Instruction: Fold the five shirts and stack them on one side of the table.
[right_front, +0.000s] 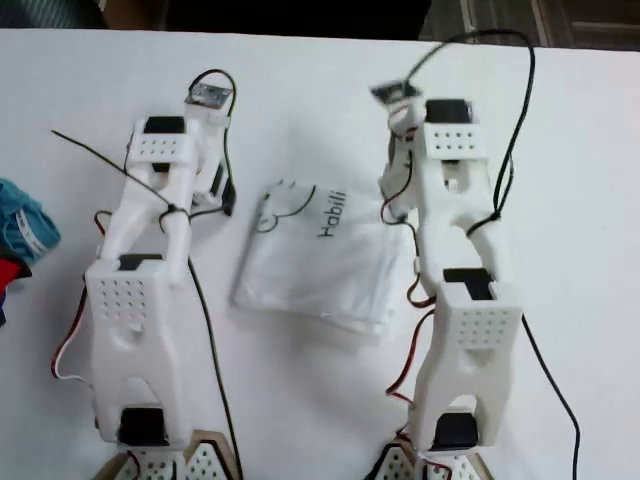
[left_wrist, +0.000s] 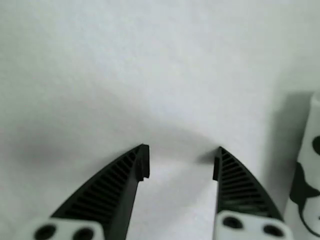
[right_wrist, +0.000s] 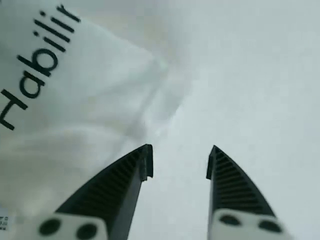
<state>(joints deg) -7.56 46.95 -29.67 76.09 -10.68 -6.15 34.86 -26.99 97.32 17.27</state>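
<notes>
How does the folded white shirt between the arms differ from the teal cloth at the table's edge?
The folded white shirt lies flat and bears black print; the teal cloth lies bunched. The shirt lies mid-table; the cloth is cut off. Both rest on the table.

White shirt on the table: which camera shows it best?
High view. It shows the whole folded white shirt lying flat between the two arms. The right wrist view catches a printed corner of it beside the open right gripper; the left wrist view gets a thin strip at the frame edge.
</notes>
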